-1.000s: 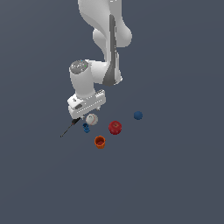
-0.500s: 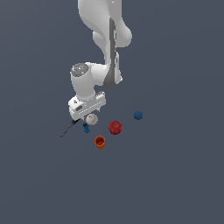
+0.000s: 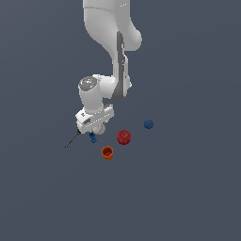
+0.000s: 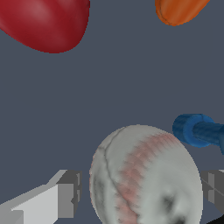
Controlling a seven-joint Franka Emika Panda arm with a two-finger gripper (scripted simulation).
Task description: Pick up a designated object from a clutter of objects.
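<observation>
The designated object, a white baseball [image 4: 144, 175] with red stitching, lies on the floor between my two fingers. In the exterior view the baseball [image 3: 98, 132] is partly hidden under my hand. My gripper [image 4: 142, 192] is open and straddles it: one finger [image 4: 65, 194] stands a small gap off the ball, and the other finger [image 4: 214, 188] is at its edge. Seen from the exterior view, the gripper [image 3: 96, 129] is low over the clutter of objects.
A red apple [image 3: 124, 137] sits to the exterior view's right of the ball, with a dark blue ball [image 3: 148, 124] further right. An orange cup [image 3: 107, 152], a tiny blue piece [image 3: 92, 138] and a screwdriver [image 3: 72, 140] lie close by.
My hand has come down a little over the baseball, which now shows less in the exterior view. The other objects have not moved.
</observation>
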